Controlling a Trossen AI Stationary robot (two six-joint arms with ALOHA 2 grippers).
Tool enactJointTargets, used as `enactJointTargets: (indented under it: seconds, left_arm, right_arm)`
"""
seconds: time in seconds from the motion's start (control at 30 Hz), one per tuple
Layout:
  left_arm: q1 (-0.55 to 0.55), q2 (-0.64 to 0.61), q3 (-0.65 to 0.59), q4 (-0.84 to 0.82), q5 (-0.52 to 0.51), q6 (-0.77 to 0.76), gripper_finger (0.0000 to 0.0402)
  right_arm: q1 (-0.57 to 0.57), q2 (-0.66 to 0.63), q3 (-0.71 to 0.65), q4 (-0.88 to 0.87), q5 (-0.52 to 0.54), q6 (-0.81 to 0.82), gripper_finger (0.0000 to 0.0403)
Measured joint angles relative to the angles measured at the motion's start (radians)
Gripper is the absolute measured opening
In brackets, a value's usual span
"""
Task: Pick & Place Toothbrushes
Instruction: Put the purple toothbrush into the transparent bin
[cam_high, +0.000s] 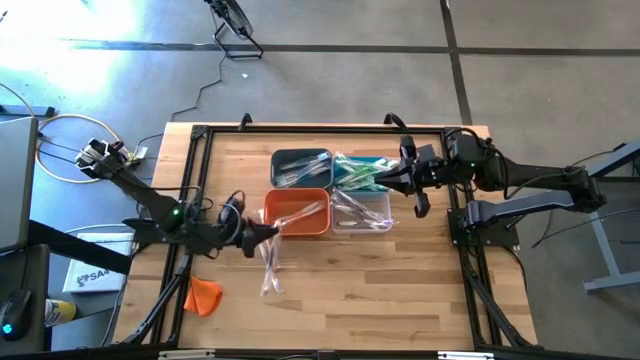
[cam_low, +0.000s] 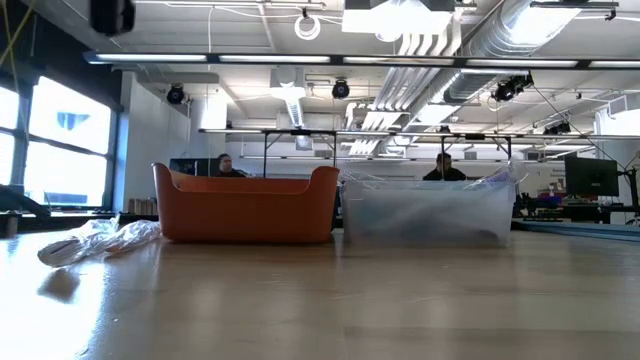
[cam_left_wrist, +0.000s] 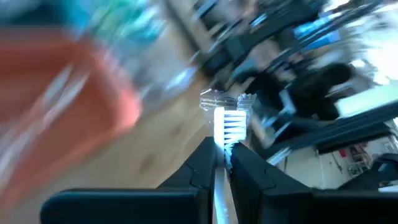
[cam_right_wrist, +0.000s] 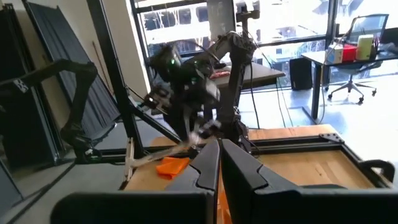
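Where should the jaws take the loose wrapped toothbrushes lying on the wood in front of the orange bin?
Grip one loose toothbrush across its thin handle, mid-length, coming straight down: they lie flat on the table, running away from the orange bin, with bare wood either side.

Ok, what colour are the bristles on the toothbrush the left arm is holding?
White, on the wrapped toothbrush pinched in the left gripper. The left wrist view shows it best.

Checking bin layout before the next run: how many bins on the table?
4, in a two-by-two block: dark grey bin beside the teal bin in the far row, orange bin beside the clear bin in the near row. None looks hidden.
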Motion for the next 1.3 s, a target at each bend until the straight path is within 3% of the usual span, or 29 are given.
enactJointTargets:
  seconds: [0.17,0.33,0.73,0.97,1.3]
  left_arm:
    - [0.029,-0.004,0.0,0.304,-0.1,0.458,0.0025]
    - [0.118,-0.004,0.0,0.477,-0.069,0.705,0.0025]
    - [0.382,0.077,0.001,0.585,0.271,0.758,0.0025]
    - [0.447,0.158,0.001,0.761,0.398,0.896,0.0025]
    - [0.478,0.197,0.001,0.772,0.42,0.931,0.0025]
  right_arm:
    - [0.0,0.007,0.0,0.026,0.0,0.052,0.0009]
    - [0.0,0.022,0.0,0.076,0.003,0.076,0.0009]
    - [0.001,0.145,0.0,0.17,0.008,0.09,0.0026]
    - [0.0,0.249,0.0,0.185,0.002,0.168,0.0129]
    - [0.022,0.375,0.0,0.227,-0.031,0.26,0.0249]
